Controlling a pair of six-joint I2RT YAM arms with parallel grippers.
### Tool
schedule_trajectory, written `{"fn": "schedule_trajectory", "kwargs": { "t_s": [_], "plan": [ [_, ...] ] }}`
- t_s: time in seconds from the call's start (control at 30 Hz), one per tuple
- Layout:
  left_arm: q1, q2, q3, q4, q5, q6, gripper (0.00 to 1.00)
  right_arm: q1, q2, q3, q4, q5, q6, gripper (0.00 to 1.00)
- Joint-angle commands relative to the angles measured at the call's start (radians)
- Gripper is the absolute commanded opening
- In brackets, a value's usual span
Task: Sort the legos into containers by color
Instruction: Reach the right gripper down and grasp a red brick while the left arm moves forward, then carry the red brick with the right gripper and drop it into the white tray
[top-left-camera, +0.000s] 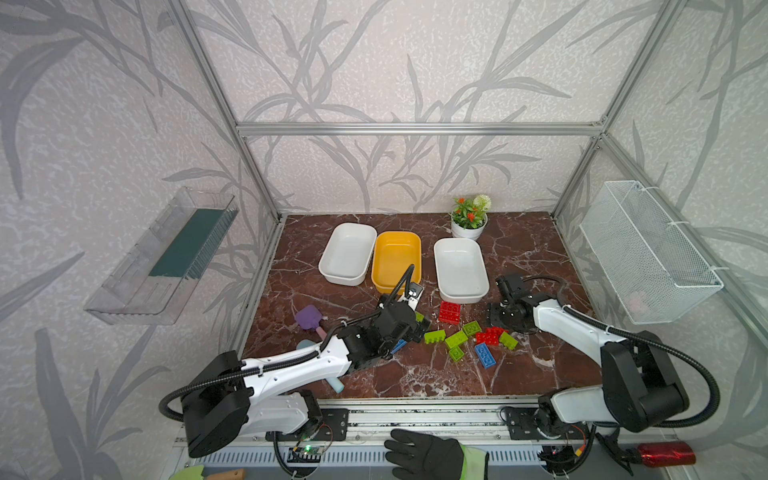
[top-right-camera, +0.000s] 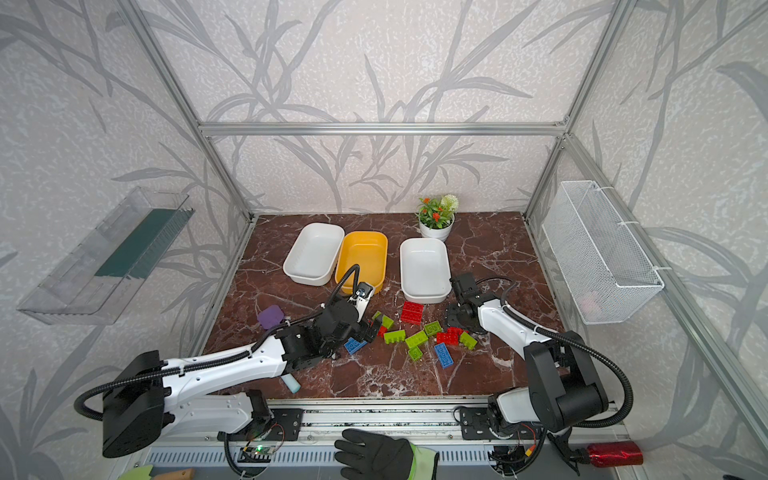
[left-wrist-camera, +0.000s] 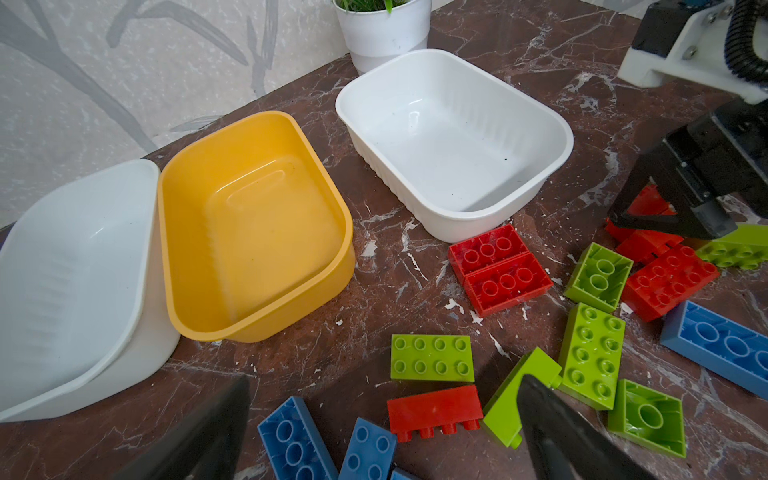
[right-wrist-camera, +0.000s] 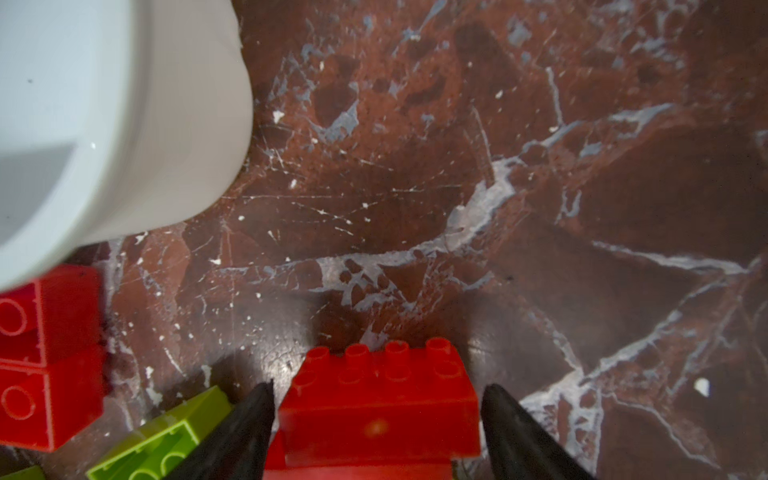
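Mira: Start at the front edge of the table (top-left-camera: 415, 374). What is nearest?

Jon: The left gripper (left-wrist-camera: 386, 382). It hangs well above the near end of the legos (top-left-camera: 456, 338), with its jaws wide apart and nothing between them. Two blue bricks (left-wrist-camera: 293, 440) lie under it.

Mira: And the right gripper (right-wrist-camera: 378, 388)?

Jon: It is a little further in, at the right end of the pile. It has one finger on each side of a red brick (right-wrist-camera: 378, 411). The jaws are apart and very close to the brick's sides, but I cannot tell if they touch it.

Mira: What can go wrong there?

Jon: I think this brick rests on a second red brick (right-wrist-camera: 357, 471). If their studs are pressed together, both may come up and one may fall off on the way. A lime brick (right-wrist-camera: 158, 440) lies just beside one finger, so the finger may push it. Also both grippers are over the same small pile, so they may hit each other.

Mira: How do the bricks look?

Jon: They are chunky, glossy, hard plastic in blue, lime and red, and they lie in the middle of the table. Some have the studs up and some lie on a side. Others show hollow undersides, like the red pair (left-wrist-camera: 498, 270).

Mira: Where should they go?

Jon: Toward the back edge. The left white tub (top-left-camera: 347, 253) touches the yellow tub (top-left-camera: 397, 257), and the right white tub (top-left-camera: 460, 266) stands apart. All three are empty. Two are the same white, so colours could get mixed. The flower pot (top-left-camera: 467, 230) stands behind them.
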Motion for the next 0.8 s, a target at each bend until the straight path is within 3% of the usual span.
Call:
{"fn": "schedule_trajectory", "kwargs": {
  "t_s": [0.0, 0.43, 0.77],
  "plan": [
    [-0.006, -0.011, -0.010, -0.003, -0.009, 0.012, 0.99, 0.005, 0.026, 0.028, 0.005, 0.014, 0.002, 0.77],
    [-0.006, -0.004, -0.007, -0.014, -0.027, 0.011, 0.99, 0.005, 0.028, 0.063, -0.030, 0.040, -0.032, 0.51],
    [-0.006, -0.016, -0.036, -0.012, -0.030, -0.030, 0.99, 0.006, -0.121, 0.143, -0.123, 0.021, -0.056, 0.48]
  ]
}}
